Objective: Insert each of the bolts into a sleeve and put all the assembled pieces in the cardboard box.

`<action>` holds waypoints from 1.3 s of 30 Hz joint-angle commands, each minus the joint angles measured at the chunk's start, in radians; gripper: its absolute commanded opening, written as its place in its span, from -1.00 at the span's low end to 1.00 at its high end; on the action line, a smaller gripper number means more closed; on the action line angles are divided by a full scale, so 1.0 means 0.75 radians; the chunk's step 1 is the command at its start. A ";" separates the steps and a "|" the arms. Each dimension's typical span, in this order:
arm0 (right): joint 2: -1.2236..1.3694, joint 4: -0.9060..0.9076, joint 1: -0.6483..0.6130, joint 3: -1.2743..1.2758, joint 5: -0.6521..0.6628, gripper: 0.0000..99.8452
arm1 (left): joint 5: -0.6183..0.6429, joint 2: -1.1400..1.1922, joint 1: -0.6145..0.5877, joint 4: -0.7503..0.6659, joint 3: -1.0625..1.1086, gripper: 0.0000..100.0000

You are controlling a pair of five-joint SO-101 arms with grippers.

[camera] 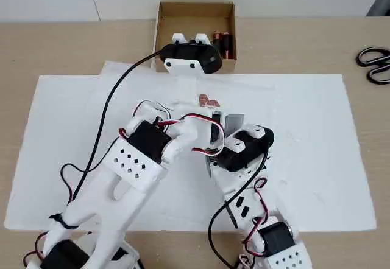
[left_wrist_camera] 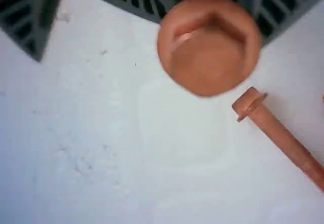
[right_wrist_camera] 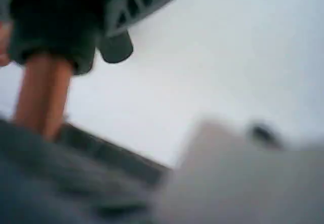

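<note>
We judge the left gripper [left_wrist_camera: 202, 1] to be closed on a bolt [left_wrist_camera: 207, 44]. Its own camera looks straight onto the round head, so the bolt's long axis runs away from that camera, down toward the white sheet [camera: 317, 147]. In the right wrist view an orange shank [right_wrist_camera: 43, 95], which we take to be that bolt's, runs into the open end of a dark sleeve.

The right gripper [camera: 222, 129] sits just beside the left arm's wrist in the middle of the sheet. It is closed on the sleeve.

A spare bolt [left_wrist_camera: 278, 133] lies flat on the sheet near the held one, with its head toward it and its shank pointing away. The cardboard box [camera: 159, 31] stands beyond both arms, with finished pieces [camera: 222, 41] along one wall.

We judge that the coming move turns on the shank. It must stay in line with the sleeve's bore, and the right arm already has the sleeve over its end.
</note>
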 commanded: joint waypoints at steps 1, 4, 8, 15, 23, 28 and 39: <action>-0.034 -0.038 -0.001 -0.031 0.012 -0.99 | 0.008 -0.014 0.002 0.088 -0.138 -0.36; -0.034 -0.038 -0.001 -0.033 0.012 -0.99 | 0.008 -0.008 0.002 0.205 -0.216 -0.27; -0.034 -0.038 -0.001 -0.033 0.012 -0.99 | 0.008 -0.006 -0.004 0.237 -0.236 -0.21; -0.034 -0.038 0.005 -0.033 0.012 -0.99 | 0.006 -0.016 -0.027 0.237 -0.242 -0.21; -0.032 -0.019 0.230 -0.068 0.012 -0.99 | -0.239 -0.014 -0.601 0.374 -0.445 -0.21; -0.028 0.185 0.267 -0.211 0.012 -0.99 | -0.434 -0.002 -0.949 0.522 -0.472 -0.21; 0.678 0.109 0.302 -0.953 0.045 -0.99 | -0.595 -0.008 -1.158 0.646 -0.226 -0.21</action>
